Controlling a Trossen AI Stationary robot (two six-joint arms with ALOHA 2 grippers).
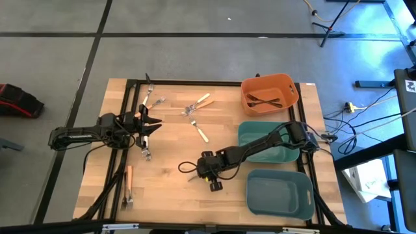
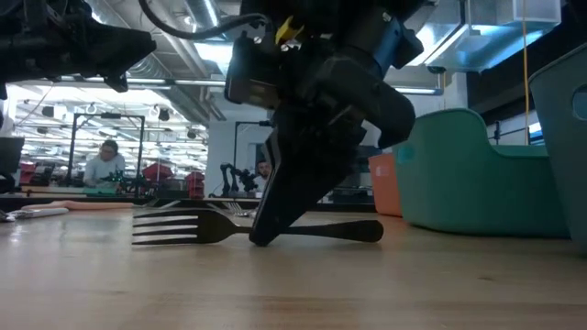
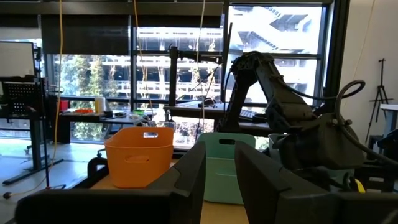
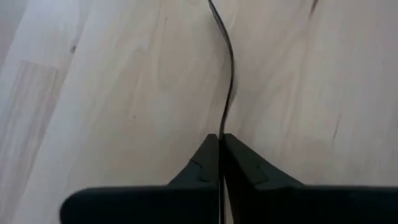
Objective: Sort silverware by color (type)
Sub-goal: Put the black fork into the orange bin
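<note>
A black fork (image 2: 197,226) sits near the table's middle, turned on its edge. Its tines point one way and its handle (image 2: 353,230) the other. My right gripper (image 1: 200,168) reaches in from the right and is shut on it. My left gripper (image 1: 153,125) hovers open over the table's left part, touching nothing; the left wrist view shows its fingers (image 3: 186,177) level. More forks lie on the table: orange-handled forks (image 1: 202,101) (image 1: 201,132) (image 1: 129,184) and cream-handled forks (image 1: 147,153) (image 1: 151,101). Dark forks (image 1: 263,100) lie in the orange bin (image 1: 286,83). My right gripper (image 4: 220,138) pinches the black fork's shaft (image 4: 224,121) around mid-length between its two fingers, one on each flat face. The fingers (image 2: 275,206) come slanting down from above and lie across the fork. The fork stays level, its lower edge at the table top.
Two teal bins (image 1: 250,133) (image 1: 279,209) stand along the table's right side, and the orange bin is at the far right corner. My right arm (image 1: 260,144) lies across the nearer part of the upper teal bin. Bare wood (image 1: 169,201) runs along the near edge.
</note>
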